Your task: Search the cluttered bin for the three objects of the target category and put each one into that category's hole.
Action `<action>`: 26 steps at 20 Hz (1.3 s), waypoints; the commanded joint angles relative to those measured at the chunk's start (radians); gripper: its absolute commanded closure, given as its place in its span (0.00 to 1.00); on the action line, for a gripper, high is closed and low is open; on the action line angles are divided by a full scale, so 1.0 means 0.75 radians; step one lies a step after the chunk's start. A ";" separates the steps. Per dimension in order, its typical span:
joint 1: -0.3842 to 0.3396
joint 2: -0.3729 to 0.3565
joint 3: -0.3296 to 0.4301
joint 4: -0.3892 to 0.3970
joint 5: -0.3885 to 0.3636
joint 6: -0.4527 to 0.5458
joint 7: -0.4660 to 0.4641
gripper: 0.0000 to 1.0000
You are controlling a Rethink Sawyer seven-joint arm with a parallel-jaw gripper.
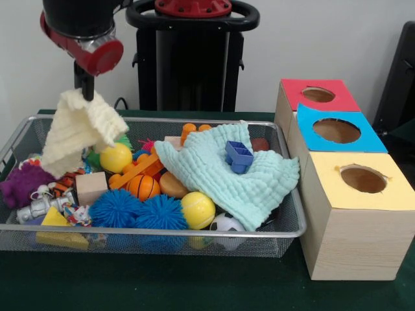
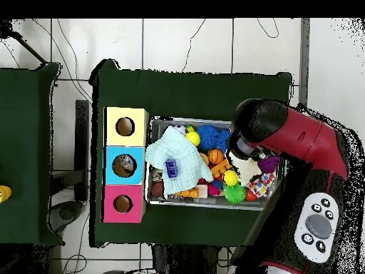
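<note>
My gripper (image 1: 84,89) hangs over the left end of the wire bin (image 1: 149,230), shut on the top corner of a pale yellow knitted cloth (image 1: 78,129). The cloth dangles clear of most of the toys, its lower edge near the pile. In the overhead view the arm hides the gripper and only a patch of the yellow cloth (image 2: 246,170) shows. A mint green cloth (image 1: 227,172) is spread over the bin's right half, with a small blue plastic frame (image 1: 238,155) lying on it. The same green cloth (image 2: 175,157) sits at the bin end nearest the boxes.
Three wooden boxes with round holes stand right of the bin: red top (image 1: 295,91), blue top (image 1: 373,139), yellow top (image 1: 331,184). In the bin lie two blue spiky balls (image 1: 117,208), a yellow ball (image 1: 198,209), a toy basketball (image 1: 144,186), a wooden block (image 1: 91,188) and a purple plush (image 1: 23,183).
</note>
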 commanded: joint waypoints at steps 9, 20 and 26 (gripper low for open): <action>0.060 -0.084 -0.013 0.027 0.072 0.223 0.368 1.00; 0.137 -0.032 -0.017 0.054 0.176 0.141 0.519 1.00; 0.156 0.017 0.005 0.070 0.230 0.044 0.561 1.00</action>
